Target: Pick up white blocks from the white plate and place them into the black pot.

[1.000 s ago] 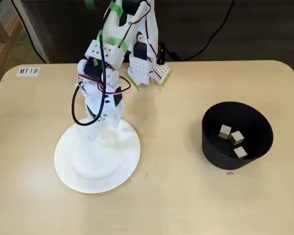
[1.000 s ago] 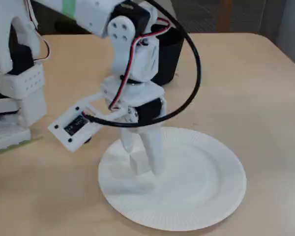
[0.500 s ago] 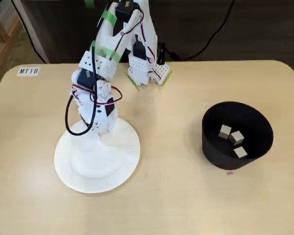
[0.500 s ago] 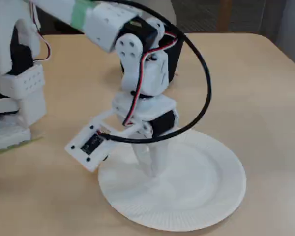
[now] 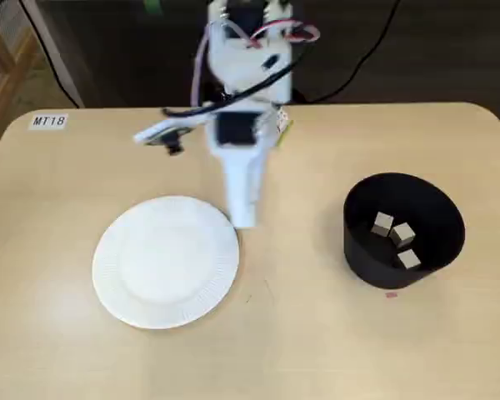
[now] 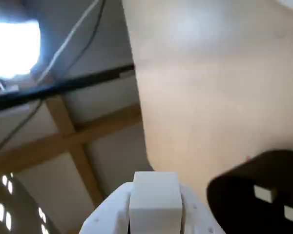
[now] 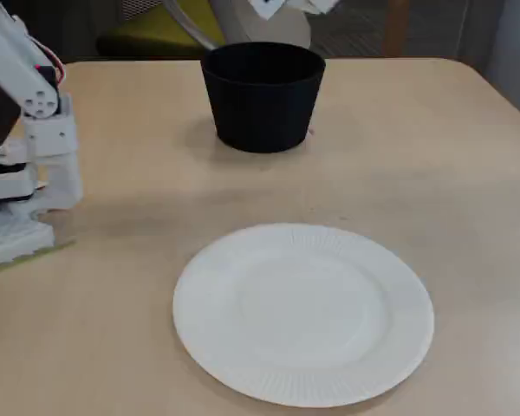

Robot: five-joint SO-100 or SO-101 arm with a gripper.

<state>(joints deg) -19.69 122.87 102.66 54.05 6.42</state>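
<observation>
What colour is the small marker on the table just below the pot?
Pink: a tiny pink marker beside the black pot, clearest in the fixed view from above.

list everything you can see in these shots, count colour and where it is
white blocks: three in the black pot, cream; one more held in the gripper, seen in the wrist view
black pot: one, matte black, right side of the table in a fixed view
white plate: one, white, ribbed rim, left of centre, nothing on it
label: one, white, table's far left corner
pink mark: one, beside the pot's base
table: one, light wood
gripper: one, white, raised between plate and pot
</observation>
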